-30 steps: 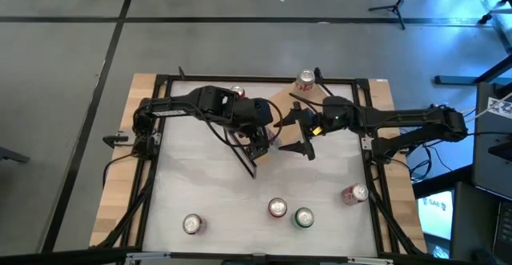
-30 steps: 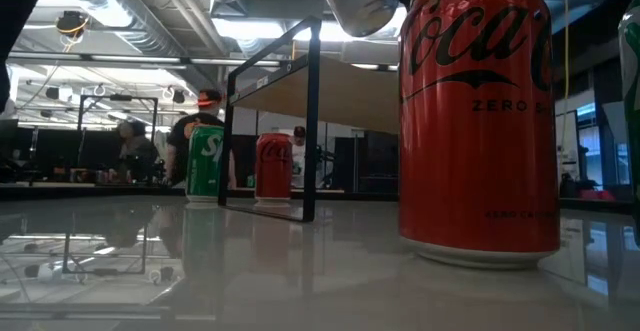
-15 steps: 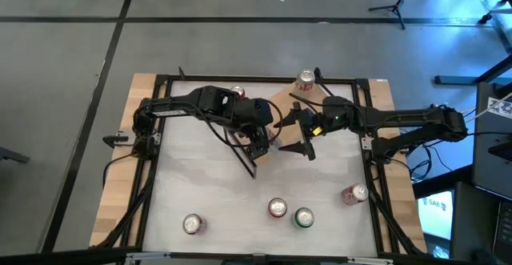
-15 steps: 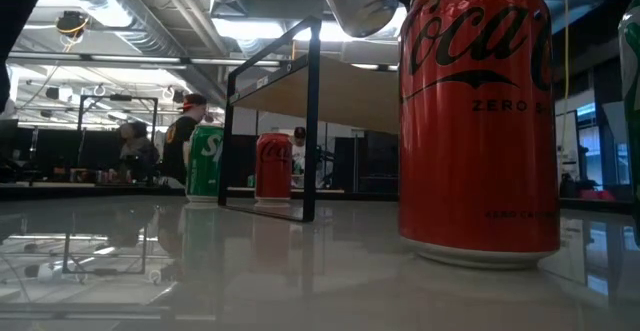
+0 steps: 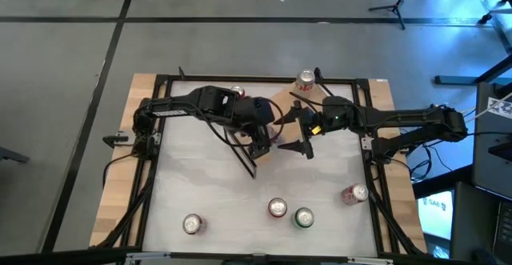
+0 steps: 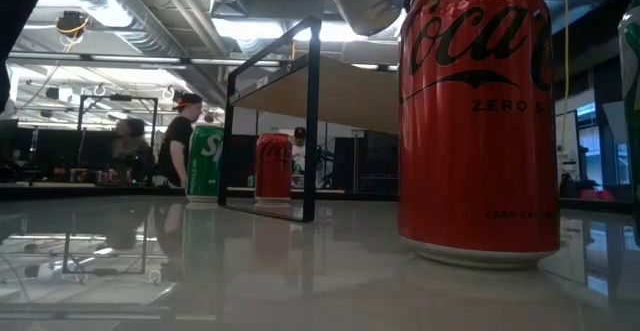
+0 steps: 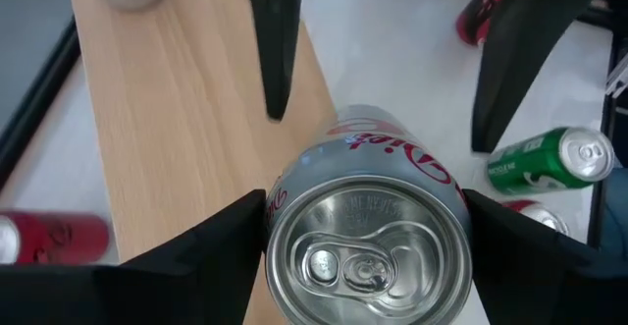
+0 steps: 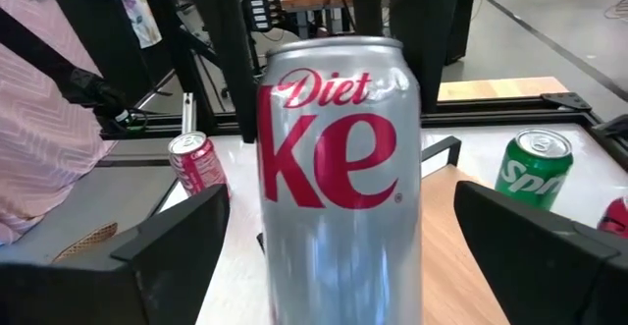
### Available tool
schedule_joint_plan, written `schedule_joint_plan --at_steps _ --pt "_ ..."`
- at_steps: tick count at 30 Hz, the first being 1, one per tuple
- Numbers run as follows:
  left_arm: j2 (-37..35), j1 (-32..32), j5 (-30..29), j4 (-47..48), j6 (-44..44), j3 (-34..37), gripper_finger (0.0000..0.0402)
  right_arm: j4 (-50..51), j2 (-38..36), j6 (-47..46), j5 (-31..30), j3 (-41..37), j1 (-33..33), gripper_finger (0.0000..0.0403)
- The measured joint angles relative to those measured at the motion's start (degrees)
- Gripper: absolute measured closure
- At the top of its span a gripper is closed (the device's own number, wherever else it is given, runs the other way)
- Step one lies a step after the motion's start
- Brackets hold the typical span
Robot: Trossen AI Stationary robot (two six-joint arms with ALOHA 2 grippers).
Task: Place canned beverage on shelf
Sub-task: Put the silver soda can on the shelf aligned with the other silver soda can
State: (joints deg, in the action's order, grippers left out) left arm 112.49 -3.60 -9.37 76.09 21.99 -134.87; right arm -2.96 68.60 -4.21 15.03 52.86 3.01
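Observation:
A silver Diet Coke can (image 7: 363,256) hangs over the light-wood shelf (image 7: 167,119), with my left gripper (image 5: 261,140) shut on it. In the low view only the can's lower end (image 6: 360,1) shows, above the shelf's plank (image 6: 340,96). My right gripper (image 5: 293,134) is open and faces the can (image 8: 339,168) from the table's right. Its fingers (image 8: 177,246) stand on either side of the can with a gap and do not touch it. Another can (image 5: 306,79) stands on the shelf's far end. My left gripper pinches the Diet Coke can's side wall just below its top rim (image 7: 273,207) between its two fingers, one on each side. The fingers slant down from the table's left. The can hangs below them, roughly upright and clear of the shelf.
Three cans (image 5: 277,208) stand near the table's front edge and a red one (image 5: 354,194) stands at the right. A red can (image 5: 238,93) stands behind the left arm. In the low view a Coca-Cola Zero can (image 6: 478,121) looms close. People move in the room beyond.

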Motion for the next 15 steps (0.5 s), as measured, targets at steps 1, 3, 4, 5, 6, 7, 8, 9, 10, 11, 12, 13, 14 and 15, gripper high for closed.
schedule_joint_plan --at_steps 1,3,4,5,6,7,8,9,10,11,12,13,14,15 --pt "0.0 0.0 -0.2 -0.5 -0.1 0.0 0.0120 0.0 0.0 0.0 0.0 0.0 0.0 0.0014" --pt "0.0 0.1 -0.2 -1.3 -0.2 0.2 0.0120 0.0 0.0 0.0 0.1 0.0 0.0 0.0015" --pt "0.0 0.2 -0.1 -2.0 -0.3 0.6 0.0120 0.0 0.0 0.0 0.3 0.0 0.0 0.0015" --pt "0.0 0.3 -0.2 -2.4 -0.3 1.0 0.0120 0.0 0.0 0.0 0.8 0.0 0.0 0.0015" --pt "0.1 0.4 -0.2 -2.6 -0.3 1.2 0.0120 0.0 0.0 0.0 1.1 0.0 0.0 0.0015" --pt "0.1 0.4 -0.2 -2.5 -0.7 1.5 0.0120 -0.2 0.0 0.0 1.4 0.0 0.0 0.0015" --pt "0.1 0.4 -0.2 -2.7 -1.2 2.1 0.0120 -0.4 0.0 0.0 1.6 0.0 0.0 0.0015" --pt "0.1 0.4 -0.3 -3.3 -1.6 2.7 0.0120 -0.4 0.0 0.0 1.7 0.0 0.0 0.0015" --pt "0.1 0.4 -0.3 -4.2 -1.6 3.3 0.0120 -0.3 0.0 0.0 2.0 0.0 0.0 0.0015" --pt "0.1 0.4 -0.2 -5.2 -1.7 3.8 0.0120 -0.3 0.0 0.0 2.1 0.0 0.0 0.0015" --pt "0.1 0.4 -0.2 -5.9 -1.8 4.1 0.0120 -0.3 0.1 0.0 2.1 0.0 0.0 0.0015" --pt "0.1 0.4 -0.1 -6.2 -2.3 4.3 0.0120 -0.5 0.4 0.0 2.2 0.0 0.0 0.0015" --pt "0.1 0.4 -0.1 -6.5 -2.9 4.6 0.0120 -0.4 0.6 0.0 2.5 0.0 0.0 0.0015" --pt "0.1 0.4 -0.1 -6.9 -3.3 4.7 0.0120 -0.3 1.1 0.0 2.6 0.0 0.0 0.0015"
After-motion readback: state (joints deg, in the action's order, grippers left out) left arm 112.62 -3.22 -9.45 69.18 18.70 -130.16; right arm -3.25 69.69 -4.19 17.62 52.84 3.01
